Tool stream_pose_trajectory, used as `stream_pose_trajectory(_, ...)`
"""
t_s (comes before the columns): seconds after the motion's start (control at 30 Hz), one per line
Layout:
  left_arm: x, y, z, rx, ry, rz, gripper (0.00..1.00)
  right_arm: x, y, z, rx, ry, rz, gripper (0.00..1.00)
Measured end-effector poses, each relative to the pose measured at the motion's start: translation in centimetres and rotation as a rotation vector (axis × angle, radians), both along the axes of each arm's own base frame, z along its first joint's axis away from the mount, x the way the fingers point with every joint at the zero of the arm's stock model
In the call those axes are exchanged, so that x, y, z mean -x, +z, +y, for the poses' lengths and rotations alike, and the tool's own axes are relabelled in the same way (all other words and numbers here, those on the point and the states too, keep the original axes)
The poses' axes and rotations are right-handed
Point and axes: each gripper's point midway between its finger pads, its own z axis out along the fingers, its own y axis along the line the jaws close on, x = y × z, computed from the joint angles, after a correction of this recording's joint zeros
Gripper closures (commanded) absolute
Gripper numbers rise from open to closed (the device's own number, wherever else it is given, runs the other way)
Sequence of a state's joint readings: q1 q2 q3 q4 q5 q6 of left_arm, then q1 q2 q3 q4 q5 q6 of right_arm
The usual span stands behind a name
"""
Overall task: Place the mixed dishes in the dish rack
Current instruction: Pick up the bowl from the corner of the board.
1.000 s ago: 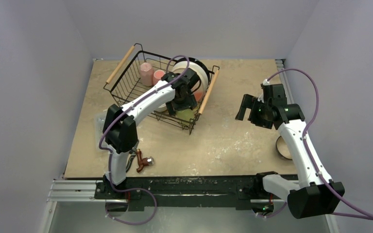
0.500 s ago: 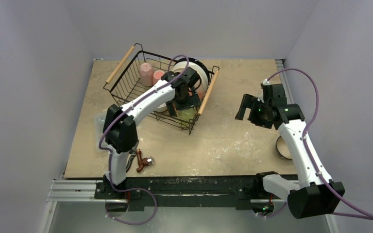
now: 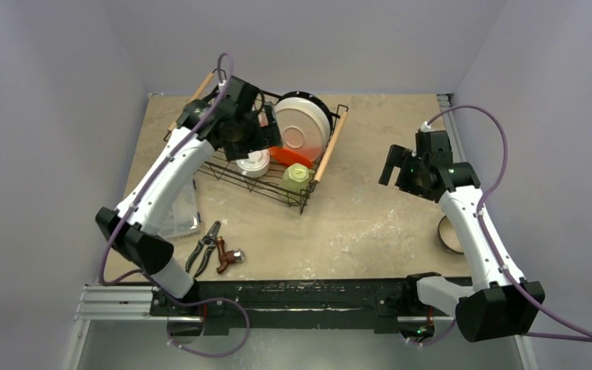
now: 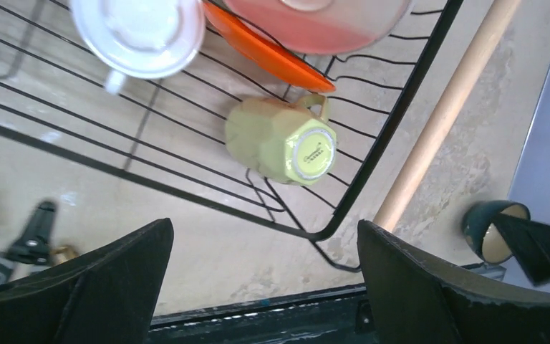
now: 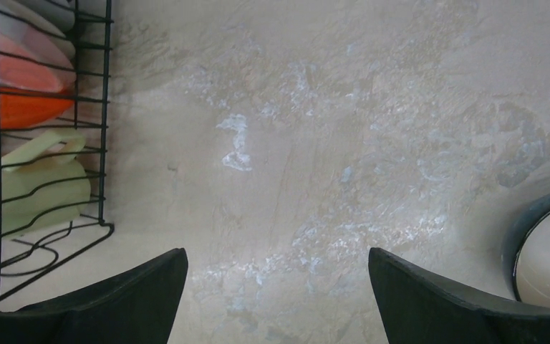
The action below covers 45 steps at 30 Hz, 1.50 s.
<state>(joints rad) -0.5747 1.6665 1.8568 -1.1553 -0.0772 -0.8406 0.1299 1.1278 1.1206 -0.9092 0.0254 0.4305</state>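
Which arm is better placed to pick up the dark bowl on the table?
Right. The dark bowl lies on that side, near the open right gripper; the left gripper hovers over the dish rack, far from it.

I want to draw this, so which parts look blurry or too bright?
Left wrist view: the pliers at the bottom left are fuzzy, the white mug is very bright, the yellow-green mug is sharp. Right wrist view: the table has pale, whitish patches, and the dark bowl is cut off by the edge. Top external view: even light, soft shadows.
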Motion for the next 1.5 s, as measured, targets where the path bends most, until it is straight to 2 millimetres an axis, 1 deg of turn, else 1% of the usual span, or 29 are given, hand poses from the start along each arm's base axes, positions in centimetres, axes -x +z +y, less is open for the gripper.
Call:
stream_pose_trajectory(0.1, 0.4, 2.7, 3.0, -0.02, -0.023, -0.08, 0.0, -1.2, -0.2, -1.1, 0.024, -0.058, -0.028, 0.01)
stream_pose_trajectory(0.13, 0.7, 3.4, 3.8, -0.036, -0.038, -0.103, 0.0, -1.5, -0.4, -1.8, 0.036, -0.093, -0.033, 0.01)
stream_pose_trajectory(0.2, 1.4, 4.4, 5.1, -0.074, -0.076, -0.141, 0.0, -2.1, -1.1, -4.1, 0.052, -0.189, -0.025, 0.01)
stream_pose_trajectory(0.27, 2.0, 5.2, 6.0, -0.105, -0.113, -0.174, 0.0, -2.4, -2.1, -7.0, 0.072, -0.304, -0.002, 0.01)
stream_pose_trajectory(0.37, 2.7, 6.3, 7.0, -0.139, -0.161, -0.224, 0.0, -2.0, -4.2, -11.4, 0.123, -0.467, 0.06, 0.01)
stream_pose_trajectory(0.43, 3.1, 7.0, 7.3, -0.145, -0.181, -0.251, 0.0, -1.4, -5.3, -12.8, 0.162, -0.523, 0.1, 0.01)
stream_pose_trajectory(0.57, 3.9, 7.4, 7.6, -0.148, -0.215, -0.271, 0.0, 0.0, -7.2, -14.4, 0.224, -0.58, 0.163, 0.01)
stream_pose_trajectory(0.7, 3.8, 7.2, 7.5, -0.157, -0.23, -0.269, 0.0, 1.3, -8.6, -15.4, 0.267, -0.618, 0.2, 0.01)
stream_pose_trajectory(0.83, 3.6, 6.9, 7.5, -0.164, -0.236, -0.262, 0.01, 2.4, -11.1, -16.5, 0.268, -0.665, 0.265, 0.01)
stream_pose_trajectory(0.9, 3.5, 6.8, 7.5, -0.169, -0.242, -0.262, 0.01, 2.5, -12.2, -16.8, 0.263, -0.676, 0.293, 0.09)
stream_pose_trajectory(0.93, 3.5, 6.8, 7.6, -0.17, -0.242, -0.263, 0.01, 2.4, -12.8, -16.8, 0.257, -0.676, 0.303, 0.15)
stream_pose_trajectory(1.0, 3.5, 6.8, 7.6, -0.173, -0.245, -0.263, 0.01, 2.0, -14.0, -16.5, 0.238, -0.661, 0.324, 0.26)
stream_pose_trajectory(1.1, 3.5, 6.8, 7.6, -0.175, -0.247, -0.264, 0.01, 1.4, -15.1, -16.0, 0.205, -0.637, 0.338, 0.37)
stream_pose_trajectory(1.17, 3.5, 6.8, 7.6, -0.175, -0.246, -0.264, 0.01, 1.2, -15.3, -15.7, 0.186, -0.628, 0.335, 0.52)
stream_pose_trajectory(1.27, 3.4, 6.8, 7.7, -0.174, -0.244, -0.262, 0.01, 0.4, -15.1, -15.1, 0.136, -0.622, 0.305, 0.82)
stream_pose_trajectory(1.3, 3.4, 6.7, 7.7, -0.172, -0.244, -0.259, 0.01, 0.1, -15.1, -14.8, 0.113, -0.615, 0.295, 0.88)
stream_pose_trajectory(1.33, 3.3, 6.7, 7.7, -0.17, -0.244, -0.256, 0.02, -0.2, -15.2, -14.4, 0.089, -0.612, 0.285, 0.92)
stream_pose_trajectory(1.4, 3.3, 6.6, 7.7, -0.167, -0.243, -0.251, 0.02, -0.5, -14.8, -14.2, 0.087, -0.609, 0.263, 0.97)
stream_pose_trajectory(1.5, 3.2, 6.4, 7.4, -0.158, -0.248, -0.243, 0.02, -0.5, -13.5, -14.1, 0.07, -0.609, 0.221, 1.0)
